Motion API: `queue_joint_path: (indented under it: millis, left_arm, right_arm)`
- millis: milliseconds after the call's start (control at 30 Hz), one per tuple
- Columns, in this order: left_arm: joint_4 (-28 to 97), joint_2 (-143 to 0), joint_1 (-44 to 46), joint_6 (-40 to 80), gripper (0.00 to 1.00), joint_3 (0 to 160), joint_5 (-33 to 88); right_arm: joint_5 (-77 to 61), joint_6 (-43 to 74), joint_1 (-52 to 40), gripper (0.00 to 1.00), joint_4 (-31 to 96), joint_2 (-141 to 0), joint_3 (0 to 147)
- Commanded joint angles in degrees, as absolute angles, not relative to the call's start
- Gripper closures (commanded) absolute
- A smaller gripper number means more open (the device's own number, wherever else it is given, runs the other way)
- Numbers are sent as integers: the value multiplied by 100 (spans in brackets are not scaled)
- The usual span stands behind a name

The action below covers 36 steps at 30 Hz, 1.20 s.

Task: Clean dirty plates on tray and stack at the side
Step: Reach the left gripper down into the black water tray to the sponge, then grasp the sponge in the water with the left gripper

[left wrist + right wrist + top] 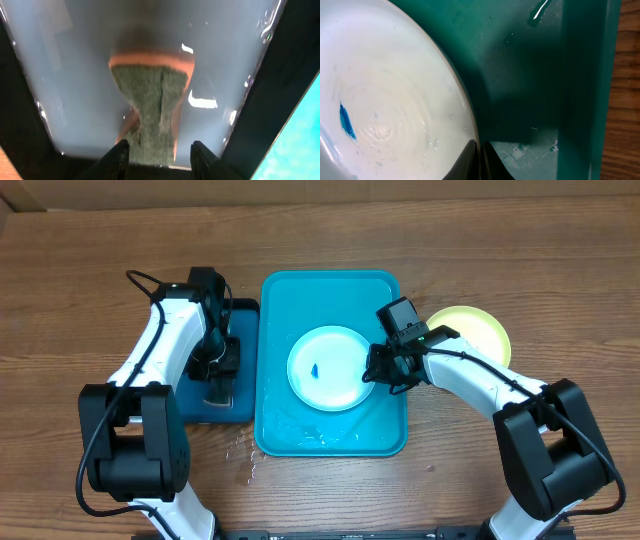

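A light blue plate (pixel 330 345) with a pale centre and a small blue smear (pixel 346 121) lies in the turquoise tray (pixel 330 295). My right gripper (pixel 372 375) is shut on that plate's right rim (pixel 470 125), its fingertips pinched together over the edge. A yellow-green plate (pixel 482 330) rests on the table right of the tray. My left gripper (pixel 157 150) hangs over the dark blue tray (pixel 243 330) with a green and orange sponge (pixel 150 100) between its fingers. The left finger touches the sponge; a gap shows at the right finger.
The dark blue tray's pale floor (pixel 75 75) looks wet and glossy. Water drops (pixel 245 450) lie on the wooden table in front of the trays. The turquoise tray's wall (pixel 580 100) stands close on the right of my right gripper.
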State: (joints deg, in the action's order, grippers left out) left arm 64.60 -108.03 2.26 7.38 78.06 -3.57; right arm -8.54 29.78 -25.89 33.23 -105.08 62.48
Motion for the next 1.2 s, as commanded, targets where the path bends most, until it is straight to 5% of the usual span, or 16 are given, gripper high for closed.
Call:
queue_joint_path:
  millis: [0,1167]
  left_arm:
    - [6416,-10877,217,904,57,7734,-395]
    - [5708,-10877,217,1636,52,7194,-746]
  right_arm:
    - [-777,2956,-2565,94,3334,-10394,6335]
    - [-781,2985,-2565,95,3326,-10394,6335]
